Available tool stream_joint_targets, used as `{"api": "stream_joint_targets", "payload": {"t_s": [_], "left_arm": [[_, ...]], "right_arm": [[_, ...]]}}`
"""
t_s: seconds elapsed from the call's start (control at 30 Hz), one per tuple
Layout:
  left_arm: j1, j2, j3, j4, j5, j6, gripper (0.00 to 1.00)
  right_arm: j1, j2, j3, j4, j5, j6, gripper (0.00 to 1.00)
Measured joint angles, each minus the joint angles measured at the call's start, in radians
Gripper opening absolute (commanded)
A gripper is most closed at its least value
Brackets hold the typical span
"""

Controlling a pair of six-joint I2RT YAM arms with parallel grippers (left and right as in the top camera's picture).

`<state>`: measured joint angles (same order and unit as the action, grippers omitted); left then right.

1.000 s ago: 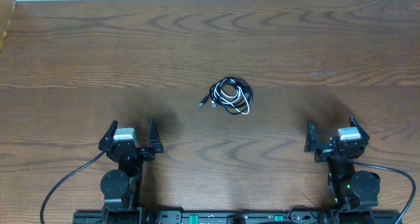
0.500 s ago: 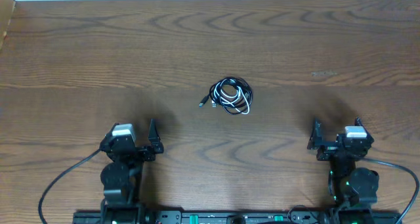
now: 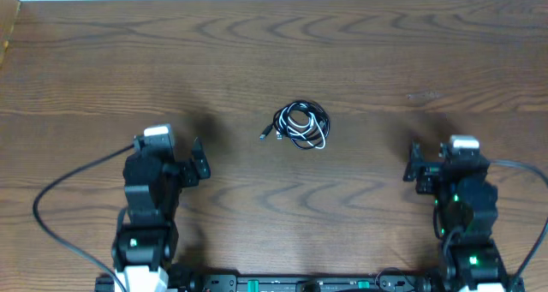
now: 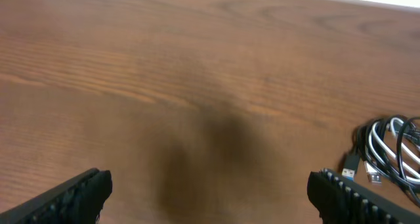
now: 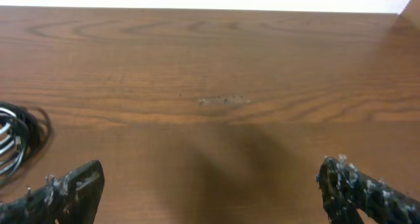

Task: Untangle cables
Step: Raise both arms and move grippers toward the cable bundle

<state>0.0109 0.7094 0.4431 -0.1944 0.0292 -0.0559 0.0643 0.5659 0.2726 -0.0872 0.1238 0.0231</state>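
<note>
Wooden table (image 3: 411, 52) seen from overhead: black-and-white cables (image 3: 300, 126) lie coiled at centre, the left gripper (image 3: 167, 152) at 8 o'clock, the right gripper (image 3: 449, 161) at 4 o'clock. Left wrist view: jaws spread wide, cables (image 4: 387, 152) at 3 o'clock. Right wrist view: jaws apart, cables (image 5: 20, 138) at 9 o'clock.

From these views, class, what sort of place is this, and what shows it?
Likely a robotics lab bench: a plain wooden table, a left gripper and right gripper, both open, along one edge, and a small tangle of cables laid out ahead of them.
</note>
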Motion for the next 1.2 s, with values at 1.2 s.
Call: {"api": "stream_joint_targets", "payload": {"t_s": [1.2], "left_arm": [[0.000,0.336,0.384,-0.320,0.109,-0.144,1.00]], "right_arm": [[0.000,0.640,0.538,-0.247,-0.178,-0.103,0.99]]}}
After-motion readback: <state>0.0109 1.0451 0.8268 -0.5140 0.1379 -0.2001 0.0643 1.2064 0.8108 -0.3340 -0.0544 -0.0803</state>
